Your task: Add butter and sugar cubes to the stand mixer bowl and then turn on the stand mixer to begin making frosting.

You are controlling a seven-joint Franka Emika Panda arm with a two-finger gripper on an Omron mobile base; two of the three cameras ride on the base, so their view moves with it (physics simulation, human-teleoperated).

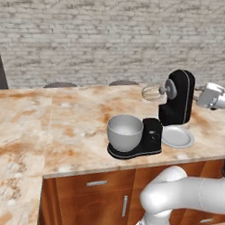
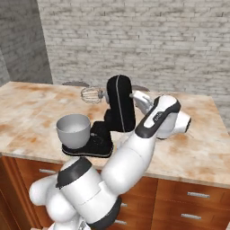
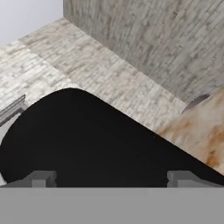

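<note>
While my pincer (image 3: 111, 178) is hovering right at the back of the stand mixer (image 1: 176, 99), its jaws are standing wide apart and gripping nothing; the tips are pointing at the glossy black head. Mixer head is sitting tilted up, whisk (image 1: 152, 93) hanging clear above the counter (image 1: 48, 130). Stand mixer bowl (image 1: 124, 132) is resting on the mixer's flat base near the counter's front edge. White plate (image 1: 178, 137) is lying just beside the base.
</note>
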